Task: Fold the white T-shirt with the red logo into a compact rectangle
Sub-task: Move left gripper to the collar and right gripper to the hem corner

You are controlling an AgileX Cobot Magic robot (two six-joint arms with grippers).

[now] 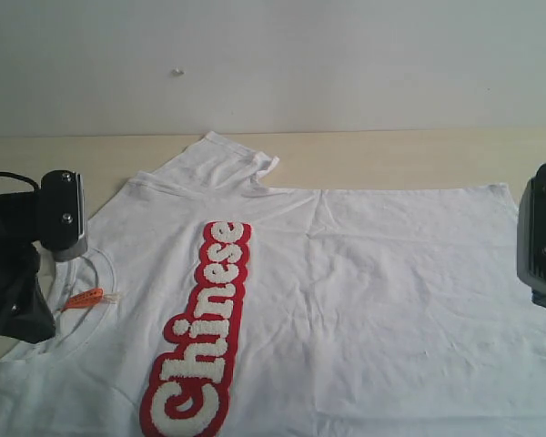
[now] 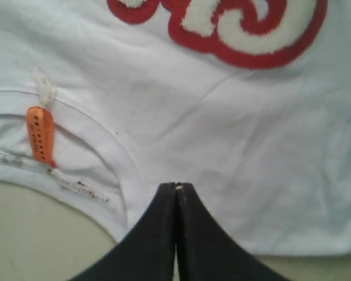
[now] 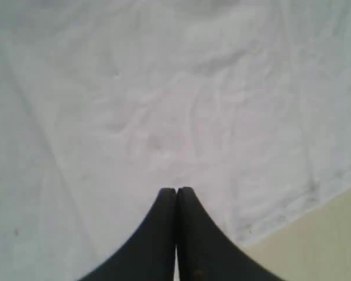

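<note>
white T-shirt (image 1: 373, 291) flat beneath both tools | left gripper (image 2: 176, 186) closed, empty, red logo (image 2: 245, 35) ahead | right gripper (image 3: 176, 190) closed, empty, near shirt edge

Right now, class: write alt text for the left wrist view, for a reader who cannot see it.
A white T-shirt lies spread on a pale table, with its ribbed collar, orange neck tag and part of the red logo in view. The shut black tool points at the fabric beside the collar.
</note>
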